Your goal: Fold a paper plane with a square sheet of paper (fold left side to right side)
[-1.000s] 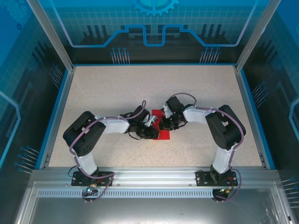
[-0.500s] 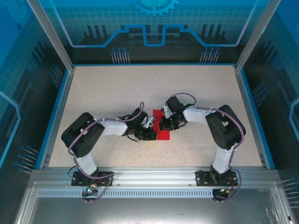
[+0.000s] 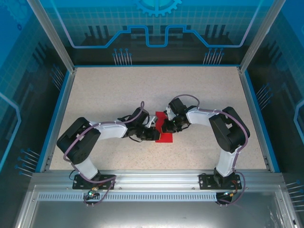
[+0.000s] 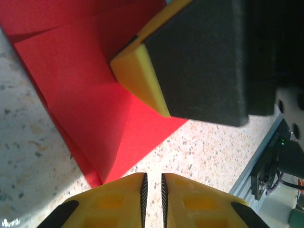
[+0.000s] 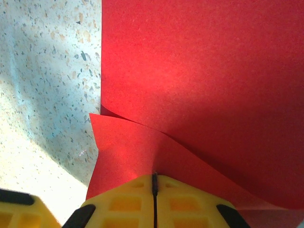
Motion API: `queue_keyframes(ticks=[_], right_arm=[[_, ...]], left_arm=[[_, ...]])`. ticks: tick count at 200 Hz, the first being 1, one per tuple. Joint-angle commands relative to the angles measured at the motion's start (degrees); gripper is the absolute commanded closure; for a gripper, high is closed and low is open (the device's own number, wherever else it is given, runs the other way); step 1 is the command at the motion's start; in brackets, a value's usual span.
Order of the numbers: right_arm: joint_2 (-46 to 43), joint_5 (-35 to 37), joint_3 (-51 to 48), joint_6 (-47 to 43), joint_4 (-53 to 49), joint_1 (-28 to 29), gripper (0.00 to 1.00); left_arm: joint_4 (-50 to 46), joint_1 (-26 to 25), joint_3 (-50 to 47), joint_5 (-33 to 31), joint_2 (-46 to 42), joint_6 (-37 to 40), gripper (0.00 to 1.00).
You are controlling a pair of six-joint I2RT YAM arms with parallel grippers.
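Speckled beige desk (image 3: 118,90) with a blue edge strip (image 3: 152,65) round it, silver posts (image 3: 50,33) in the upper corners, blue gear-print wall (image 3: 159,19) up top, slotted metal rail (image 3: 152,195) along the bottom.

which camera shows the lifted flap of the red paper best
Right wrist: the red paper is close up, its flap curling up to the right gripper. Left wrist shows creased layers, partly covered; top external shows a small red patch.
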Motion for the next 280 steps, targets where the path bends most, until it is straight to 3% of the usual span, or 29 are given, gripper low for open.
queue_keyframes(ticks=[1,50,124,191,280], right_arm=[[1.0,2.0,0.1,-0.9,-4.4,0.6,0.93],[-0.4,1.6,0.0,-1.9,-4.3,0.6,0.93],[-8.5,-1.9,0.9,-11.0,-8.9,-0.1,0.95],[-2.2,-3.3,4.1,-9.2,-8.7,4.1,0.96],[3.8,-0.5,6.6,-9.4,-11.8,4.4,0.96]], left_arm=[[-1.6,0.4,1.8,-0.1,2.7,0.9,0.81],[-2.7,0.5,1.0,-5.0,4.0,0.0,0.83],[0.9,0.5,-2.9,-3.8,5.6,-1.0,0.89],[-0.7,0.5,-3.0,-5.4,6.5,-0.2,0.90],[-1.9,0.3,-3.2,-7.0,7.0,-0.1,0.90]])
